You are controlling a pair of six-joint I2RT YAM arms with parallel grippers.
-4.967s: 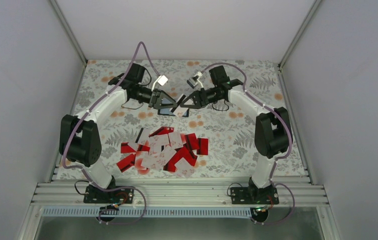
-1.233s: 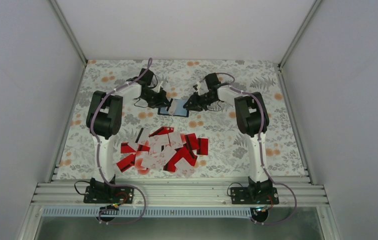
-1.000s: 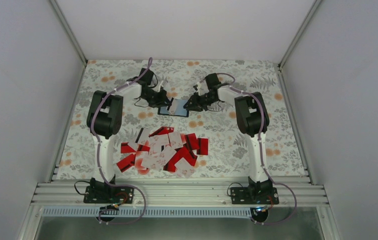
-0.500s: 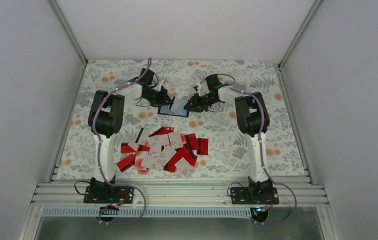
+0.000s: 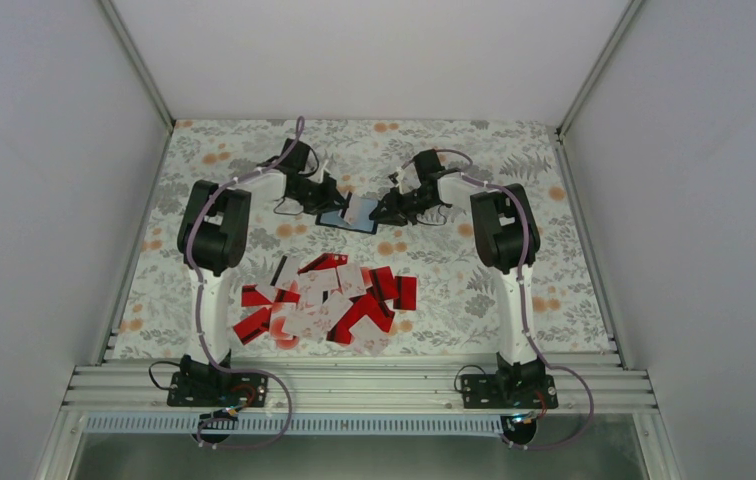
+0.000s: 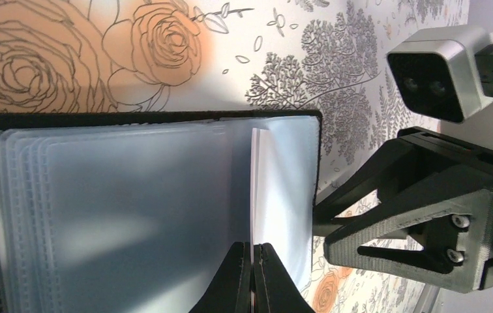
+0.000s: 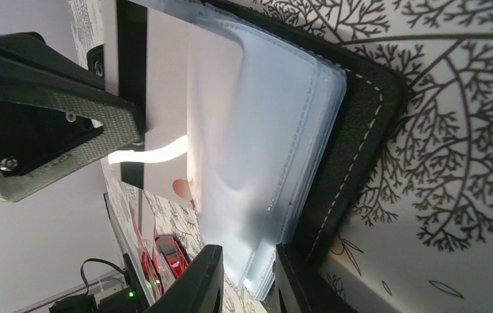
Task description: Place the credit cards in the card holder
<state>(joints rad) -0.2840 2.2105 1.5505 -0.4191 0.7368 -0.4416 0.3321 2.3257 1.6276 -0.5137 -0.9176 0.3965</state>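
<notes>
Now L fingers pinch thin white card; R fingers clamp card holder, glossy clear sleeves.

Left pincer clamped shut on a card, right pincer facing it, gripping the card holder

White arm links, black joints, purple cables, silver wrist camera.

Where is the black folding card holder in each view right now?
Top external: black folding card holder just above picture centre.
Left wrist: fills the left half, clear sleeves showing.
Right wrist: centre, black cover on the right.
Shared landmark: thin white card at its sleeves.
</notes>
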